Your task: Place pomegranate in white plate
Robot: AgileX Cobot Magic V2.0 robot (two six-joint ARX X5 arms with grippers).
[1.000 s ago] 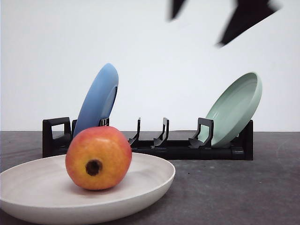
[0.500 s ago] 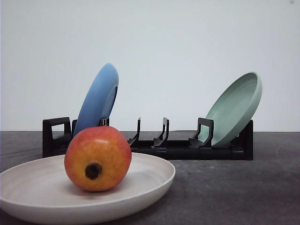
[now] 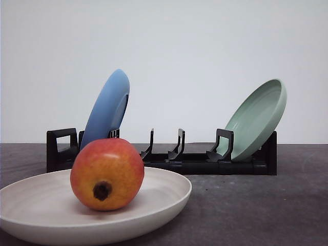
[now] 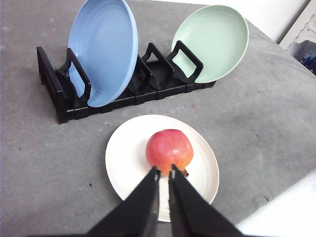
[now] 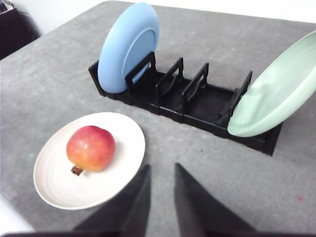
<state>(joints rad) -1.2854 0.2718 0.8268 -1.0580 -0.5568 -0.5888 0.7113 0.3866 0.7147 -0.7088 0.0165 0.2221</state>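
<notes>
Grey, speckled tabletop [image 3: 256,205] stretched under a plain white wall, and on it the round red pomegranate with yellow-orange patches [image 3: 107,174] sat inside the wide, shallow, matte off-white round plate [image 3: 164,197], a little right of the plate's middle, its dark puckered calyx end turned toward the near edge. That plate lay flat at the near left of the table. Behind it, farther off, stood a long black slotted plastic dish rack [image 3: 195,161]. A round blue plate [image 3: 107,110] leaned upright in the rack's left end, and a round pale green plate [image 3: 256,120] leaned in its right end, with bare slots between them.

My left gripper [image 4: 164,174] hung above the near side of the white plate, its black fingers drawn almost together with only a thin slit between them, gripping nothing and clear of the fruit. My right gripper [image 5: 161,170] hung over bare tabletop to the right of the white plate, its fingers a narrow gap apart and holding nothing.
</notes>
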